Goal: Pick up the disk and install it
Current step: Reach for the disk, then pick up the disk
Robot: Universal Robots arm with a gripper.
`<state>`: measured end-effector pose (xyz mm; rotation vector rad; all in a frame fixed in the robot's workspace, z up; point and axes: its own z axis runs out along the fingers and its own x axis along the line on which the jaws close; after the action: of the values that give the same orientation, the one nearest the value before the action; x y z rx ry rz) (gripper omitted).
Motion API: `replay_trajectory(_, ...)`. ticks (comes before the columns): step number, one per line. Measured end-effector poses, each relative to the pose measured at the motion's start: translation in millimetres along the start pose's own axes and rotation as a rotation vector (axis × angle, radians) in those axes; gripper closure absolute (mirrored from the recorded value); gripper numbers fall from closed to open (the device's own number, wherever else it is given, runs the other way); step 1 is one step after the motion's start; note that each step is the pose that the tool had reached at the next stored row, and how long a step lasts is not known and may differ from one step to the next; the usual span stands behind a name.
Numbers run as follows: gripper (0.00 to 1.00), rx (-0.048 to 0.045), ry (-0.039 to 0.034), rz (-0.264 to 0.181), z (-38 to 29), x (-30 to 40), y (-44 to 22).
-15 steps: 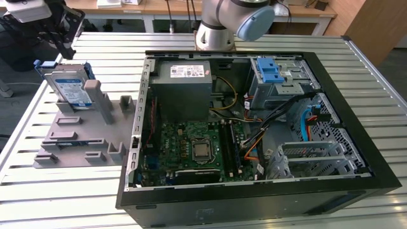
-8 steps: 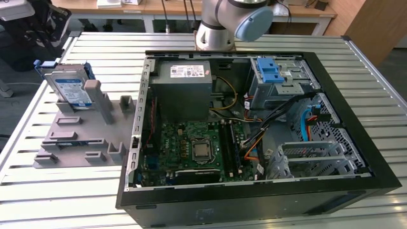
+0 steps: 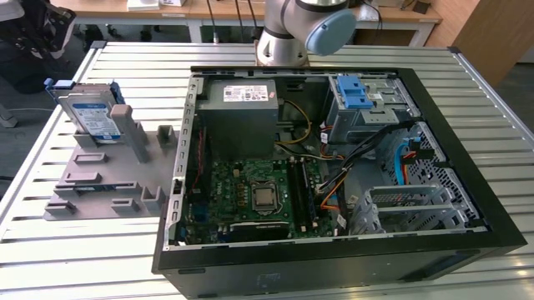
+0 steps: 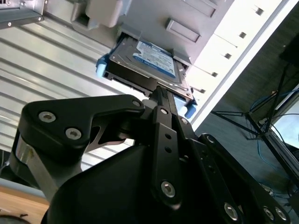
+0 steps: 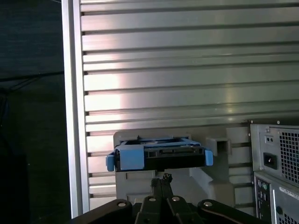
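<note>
Standing on edge in a grey slotted holder [image 3: 109, 181], the disk [image 3: 86, 111] sits on the ribbed metal table [image 3: 75, 256], at the exterior view's left of the open computer case [image 3: 334, 265] and apart from it. It is a flat silver slab with a blue-and-white label [image 4: 156, 56] on its broad face and blue plastic rails [image 5: 131, 157] along its sides. In the first wrist view I see it end-on, as a dark edge between two blue rail ends.

A grey post of the holder covers part of the disk's face in the exterior view, and the slot hides its lower edge. My arm [image 3: 292, 28] is cut off by that view's upper border.

My pincer [image 4: 160, 92] is clenched, fingers pressed together with nothing between them. Its tip points at the disk's near edge. I cannot tell whether it touches.

The label carries lines of print too small for me to read. So does the white sticker on the grey power supply [image 3: 242, 119] inside the case.
</note>
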<state>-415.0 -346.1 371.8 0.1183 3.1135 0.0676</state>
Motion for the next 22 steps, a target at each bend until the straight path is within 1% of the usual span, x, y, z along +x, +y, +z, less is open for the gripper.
replay_trajectory(3,0.89,0.0001,0.0002,0.0,0.6,10.3,0.4)
replay_trajectory(4,0.89,0.0001,0.0002,0.0,0.7,11.8,0.4)
replay_trajectory(17,0.89,0.0,0.0002,-0.002,0.7,12.4,0.3)
replay_trajectory(22,0.89,-0.0003,0.0008,-0.015,0.7,12.5,0.4)
